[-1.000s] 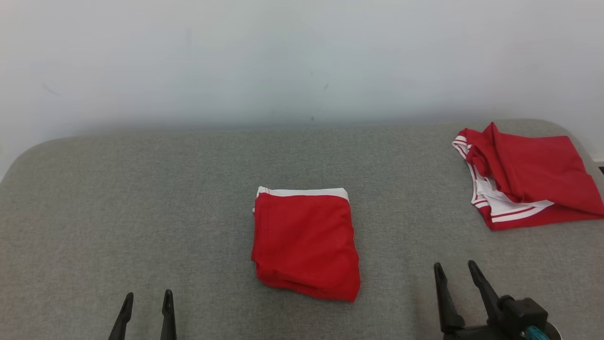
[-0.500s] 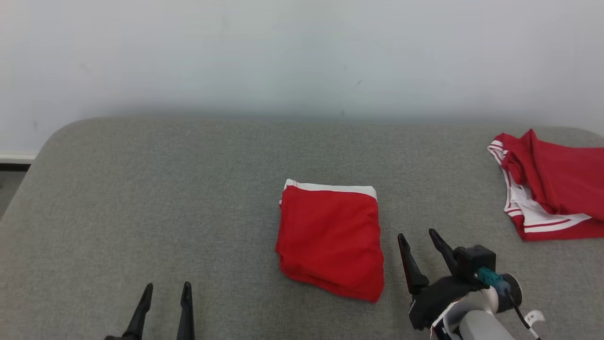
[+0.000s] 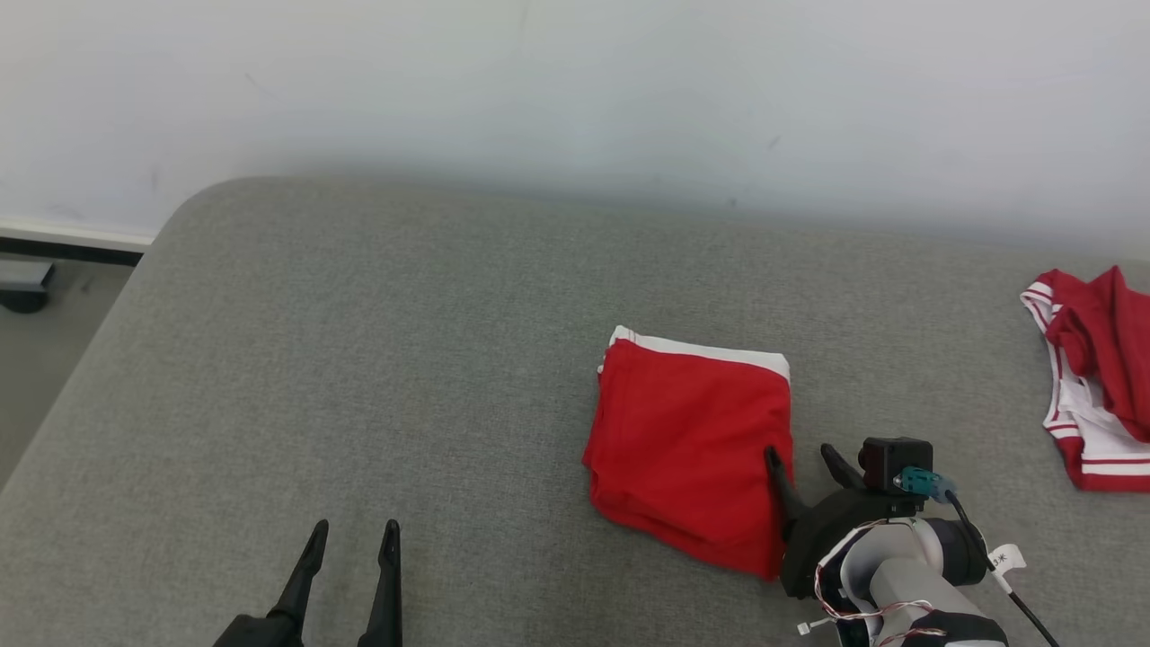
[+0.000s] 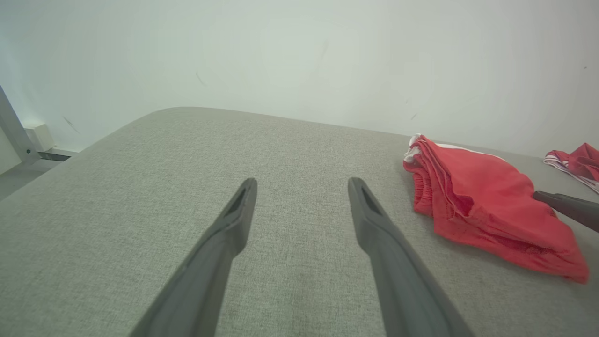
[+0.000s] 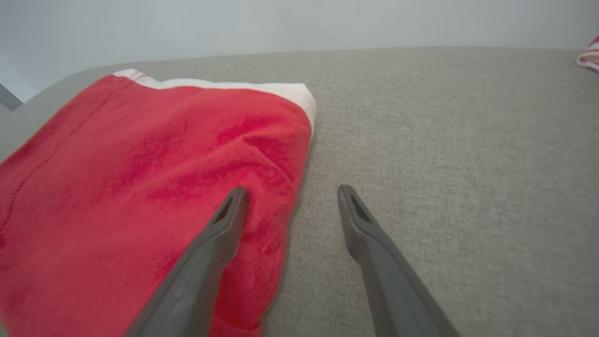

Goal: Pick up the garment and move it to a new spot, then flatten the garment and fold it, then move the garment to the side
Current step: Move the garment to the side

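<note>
You have a grey padded surface [image 3: 359, 359] under everything. The folded red garment [image 3: 692, 449] lies flat right of centre, white band at its far edge. A crumpled red garment [image 3: 1092, 377] sits well apart at the right. Your right gripper [image 3: 798, 451] is spread wide and empty, astride the folded one's right edge (one finger over cloth, one over grey). Your left gripper [image 3: 355, 526] is wide too, empty, over bare surface.

Grey cushion [image 3: 359, 359] holds folded red garment [image 3: 687, 449] and crumpled striped garment [image 3: 1098, 350].
</note>
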